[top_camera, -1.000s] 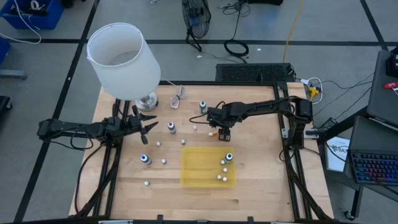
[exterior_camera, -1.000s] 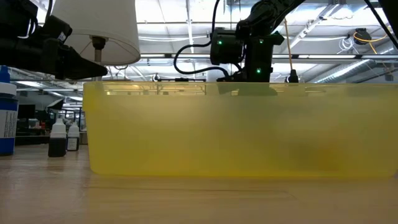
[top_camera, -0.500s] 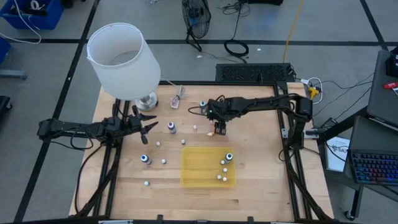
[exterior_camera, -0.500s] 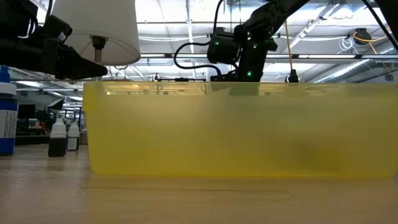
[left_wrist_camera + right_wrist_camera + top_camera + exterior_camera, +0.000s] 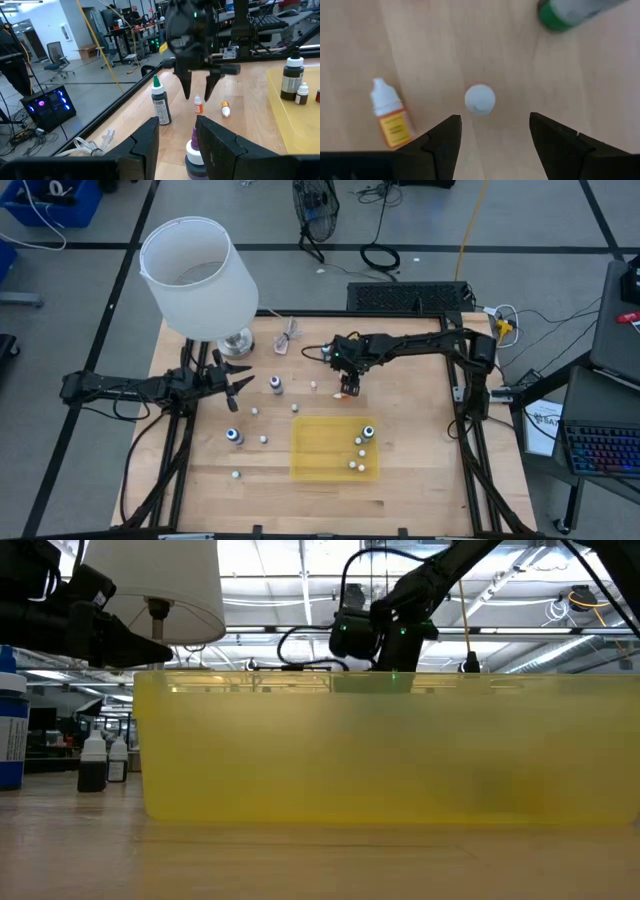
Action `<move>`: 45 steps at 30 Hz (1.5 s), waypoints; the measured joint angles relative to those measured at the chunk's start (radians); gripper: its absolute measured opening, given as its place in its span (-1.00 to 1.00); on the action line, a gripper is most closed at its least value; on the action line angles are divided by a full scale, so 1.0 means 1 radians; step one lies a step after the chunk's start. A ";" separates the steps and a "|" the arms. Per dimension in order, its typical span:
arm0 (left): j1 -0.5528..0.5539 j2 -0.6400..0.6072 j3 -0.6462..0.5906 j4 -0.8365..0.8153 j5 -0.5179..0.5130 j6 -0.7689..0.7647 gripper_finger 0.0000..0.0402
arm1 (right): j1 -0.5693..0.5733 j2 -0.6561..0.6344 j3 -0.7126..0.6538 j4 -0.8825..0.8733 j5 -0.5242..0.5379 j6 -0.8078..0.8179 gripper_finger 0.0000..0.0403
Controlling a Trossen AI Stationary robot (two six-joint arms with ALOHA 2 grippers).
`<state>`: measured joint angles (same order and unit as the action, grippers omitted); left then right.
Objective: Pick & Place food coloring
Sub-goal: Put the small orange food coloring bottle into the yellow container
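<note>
Food coloring bottles lie scattered on the wooden table. My right gripper [image 5: 347, 388] hangs open, pointing steeply down, above a tiny upright white-capped bottle [image 5: 480, 99], with one finger on either side and clear of it. A tiny orange bottle [image 5: 390, 120] lies on its side beside it. A green-capped bottle [image 5: 160, 102] stands just beyond. My left gripper [image 5: 245, 384] waits at the table's left, open and level, facing a purple-capped bottle [image 5: 276, 385]. A yellow tray [image 5: 300, 450] holds a black-capped bottle [image 5: 369, 432] and a few tiny ones.
A white-shaded lamp [image 5: 197, 275] stands at the far left corner. A bundled pale cable with a clear plug lies next to it. A blue-capped bottle [image 5: 234, 436] and tiny pale bottles dot the table's left half. The tray wall [image 5: 390, 750] fills the low view.
My right gripper has moved toward the table's left and a little toward the far edge, sinking slightly and tipping steeper. It has stayed open. Nothing else has moved.
</note>
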<state>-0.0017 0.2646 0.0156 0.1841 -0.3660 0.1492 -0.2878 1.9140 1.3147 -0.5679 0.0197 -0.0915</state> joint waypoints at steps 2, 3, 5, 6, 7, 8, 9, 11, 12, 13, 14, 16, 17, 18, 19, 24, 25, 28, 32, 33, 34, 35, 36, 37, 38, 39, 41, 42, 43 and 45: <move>0.000 0.000 0.000 0.000 0.000 0.000 -0.34 | 0.001 0.023 0.000 0.007 0.000 -0.004 0.11; 0.000 0.000 0.000 0.000 0.000 0.000 -0.34 | 0.001 0.033 0.000 0.018 -0.001 -0.005 0.11; 0.000 0.000 0.000 0.000 0.000 0.000 -0.35 | 0.002 0.048 0.000 0.019 -0.002 -0.006 0.11; 0.000 0.000 0.000 0.000 0.000 0.000 -0.34 | 0.002 0.049 0.000 0.020 -0.002 -0.007 0.11; 0.000 0.000 0.000 0.000 0.000 0.000 -0.34 | 0.002 0.049 0.000 0.020 0.000 -0.008 0.11; 0.000 0.000 0.000 0.000 0.000 0.000 -0.35 | 0.002 0.049 0.000 0.020 0.000 -0.008 0.11; 0.000 0.000 0.000 0.000 0.000 0.000 -0.35 | 0.001 0.049 0.000 0.020 0.000 -0.009 0.11; 0.000 0.000 0.000 0.000 0.000 0.000 -0.34 | 0.001 0.044 0.000 0.023 0.001 -0.010 0.11; 0.000 0.000 0.000 0.000 0.000 0.000 -0.35 | 0.001 0.042 0.000 0.029 0.001 -0.010 0.11; 0.000 0.000 0.000 0.000 0.000 0.000 -0.35 | 0.001 0.036 0.000 0.034 0.001 -0.010 0.11; 0.000 0.000 0.000 0.000 0.000 0.000 -0.34 | 0.001 0.030 0.000 0.035 0.001 -0.010 0.11; 0.000 0.000 0.000 0.000 0.000 0.000 -0.35 | 0.002 0.025 0.000 0.045 0.001 -0.008 0.11; 0.000 0.000 0.000 0.000 0.000 0.000 -0.35 | 0.002 0.025 0.000 0.049 0.001 -0.006 0.11; 0.000 0.000 0.000 0.000 0.000 0.000 -0.34 | 0.002 0.025 0.000 0.048 0.001 -0.004 0.11; 0.000 0.000 0.000 0.000 0.000 0.000 -0.34 | 0.002 0.025 0.000 0.044 0.001 -0.003 0.11; 0.000 0.000 0.000 0.000 0.000 0.000 -0.35 | 0.002 0.025 0.000 0.063 0.001 -0.003 0.11; 0.000 0.000 0.000 0.000 0.000 0.000 -0.35 | 0.002 0.025 0.000 0.071 0.001 -0.003 0.11; 0.000 0.000 0.000 0.000 0.000 0.000 -0.35 | 0.002 0.025 0.000 0.081 0.001 -0.005 0.11; 0.000 0.000 0.000 0.000 0.000 0.000 -0.34 | 0.002 0.025 0.000 0.083 0.001 -0.006 0.11; 0.000 0.000 0.000 0.000 0.000 0.000 -0.35 | 0.002 0.025 0.000 0.083 0.001 -0.006 0.11; 0.000 0.000 0.000 0.000 0.000 0.000 -0.35 | 0.002 0.025 0.000 0.083 0.001 -0.006 0.11; 0.000 0.000 0.000 0.000 0.000 0.000 -0.34 | 0.002 0.025 0.000 0.084 0.001 -0.006 0.11; 0.000 0.000 0.000 0.000 0.000 0.000 -0.34 | 0.002 0.025 0.000 0.086 0.001 -0.006 0.11; 0.000 0.000 0.000 0.000 0.000 0.000 -0.35 | 0.002 0.025 0.000 0.088 0.001 -0.006 0.11; 0.000 0.000 0.000 0.000 0.000 0.000 -0.35 | 0.002 0.025 0.000 0.089 0.001 -0.006 0.10; 0.000 0.000 0.000 0.000 0.000 0.000 -0.34 | 0.002 0.025 0.000 0.089 0.001 -0.006 0.08; 0.000 0.000 0.000 0.000 0.000 0.000 -0.35 | 0.002 0.025 0.000 0.090 0.001 -0.006 0.04; 0.000 0.000 0.000 0.000 0.000 0.000 -0.35 | 0.002 0.025 0.000 0.090 0.001 -0.006 0.01; 0.000 0.000 0.000 0.000 0.000 0.000 -0.34 | 0.002 0.025 0.000 0.090 0.001 -0.006 -0.03; 0.000 0.000 0.000 0.000 0.000 0.000 -0.35 | 0.002 0.025 0.000 0.090 0.001 -0.007 -0.09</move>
<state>-0.0017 0.2646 0.0155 0.1841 -0.3660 0.1493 -0.2859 1.9388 1.3151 -0.4774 0.0203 -0.0980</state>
